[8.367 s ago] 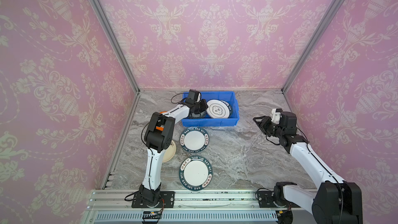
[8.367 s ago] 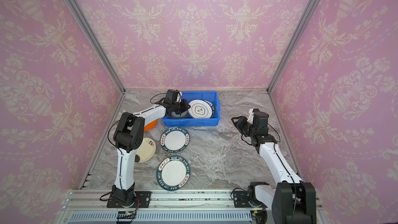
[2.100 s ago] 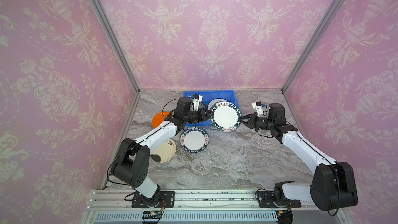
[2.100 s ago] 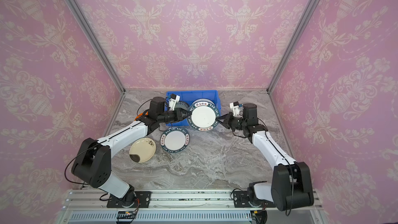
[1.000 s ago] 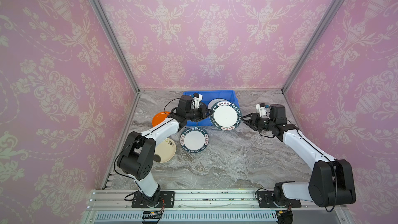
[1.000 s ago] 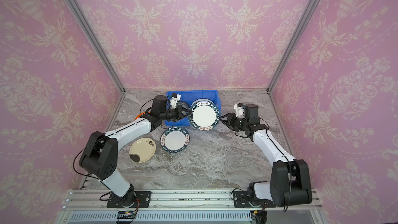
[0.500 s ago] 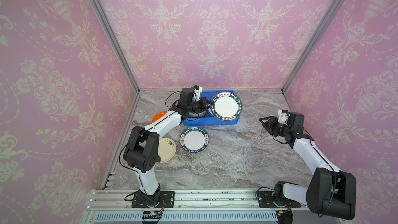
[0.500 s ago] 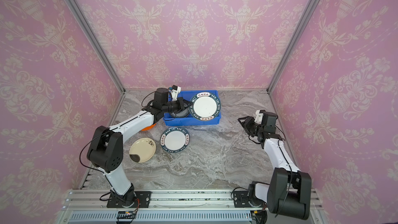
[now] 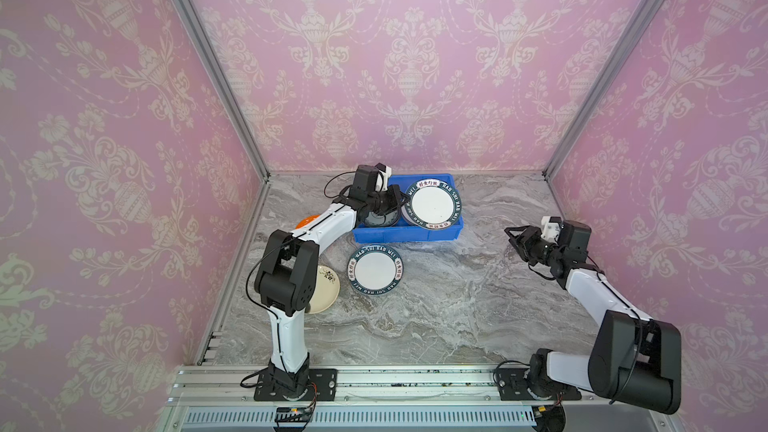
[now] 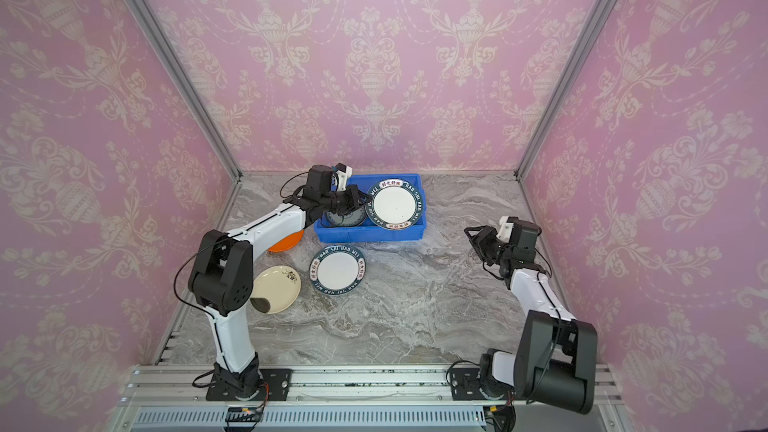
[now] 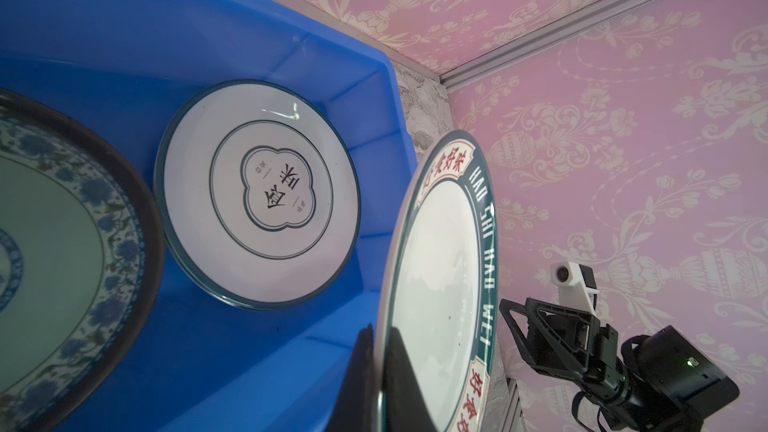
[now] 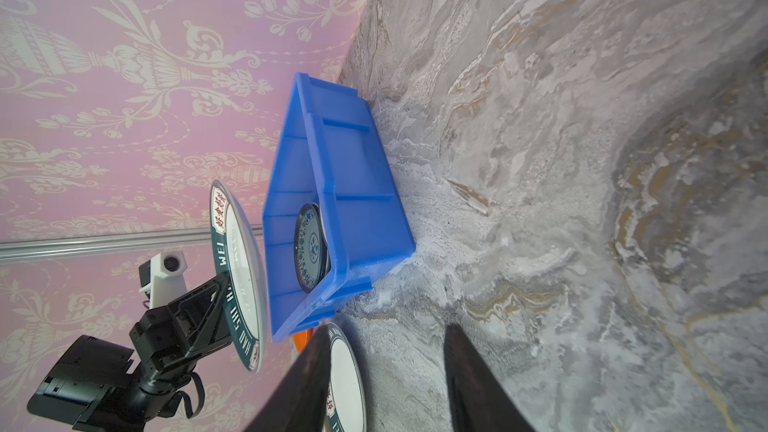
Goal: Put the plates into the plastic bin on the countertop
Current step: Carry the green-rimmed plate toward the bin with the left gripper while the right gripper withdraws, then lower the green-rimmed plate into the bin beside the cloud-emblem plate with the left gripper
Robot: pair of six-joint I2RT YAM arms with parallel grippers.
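My left gripper (image 11: 378, 338) is shut on the rim of a white plate with a teal lettered rim (image 9: 435, 203) (image 10: 395, 202), holding it tilted above the right half of the blue plastic bin (image 9: 407, 236) (image 10: 370, 236). Inside the bin lie a blue-patterned plate (image 11: 41, 243) (image 9: 378, 218) and a white plate with a centre emblem (image 11: 257, 195). Another teal-rimmed plate (image 9: 375, 270), a cream floral plate (image 10: 276, 288) and an orange plate (image 10: 286, 243) lie on the countertop (image 9: 457, 305). My right gripper (image 9: 513, 234) (image 12: 384, 330) hangs open and empty at the right.
Pink patterned walls with metal corner posts (image 9: 582, 110) close in the back and sides. The bin stands near the back wall. My left arm's elbow (image 9: 286, 272) hangs over the cream plate.
My left arm has carried the teal-rimmed plate back from the front edge of the bin to above it. The right gripper has pulled away to the right, apart from the plate.
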